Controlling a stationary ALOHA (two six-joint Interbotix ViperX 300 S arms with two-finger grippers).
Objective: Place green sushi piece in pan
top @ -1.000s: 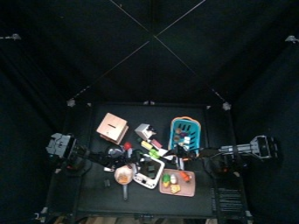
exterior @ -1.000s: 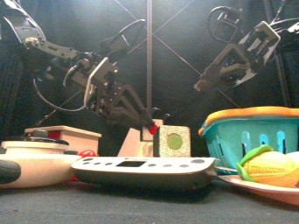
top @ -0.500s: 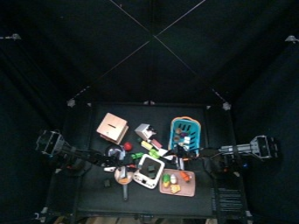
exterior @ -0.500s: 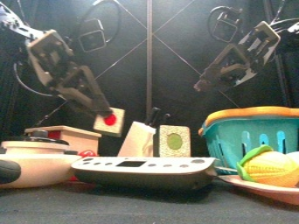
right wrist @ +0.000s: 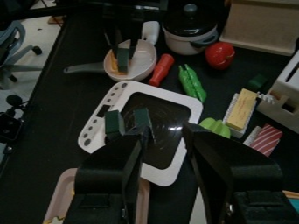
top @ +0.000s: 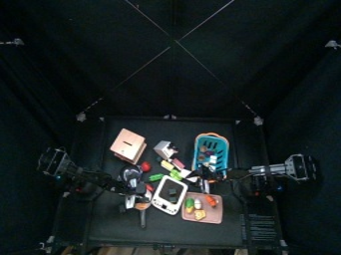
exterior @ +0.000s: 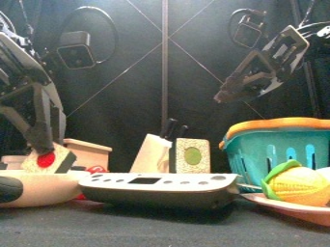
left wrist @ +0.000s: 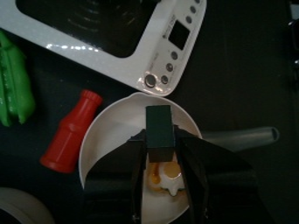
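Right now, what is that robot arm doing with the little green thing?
The left claw is shut on the green sushi piece and holds it just over the pan, which sits beside the white toy cooktop. The sushi has not been let go. A red toy bottle lies next to the pan. The right claw hangs up high on the other side, open and holding nothing.

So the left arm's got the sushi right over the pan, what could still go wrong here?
1. The green sushi piece is pinched at the left gripper tips well inside the pan rim; released farther out, it might fall outside.
2. A yellow piece already lies in the pan, so the sushi may land on it.
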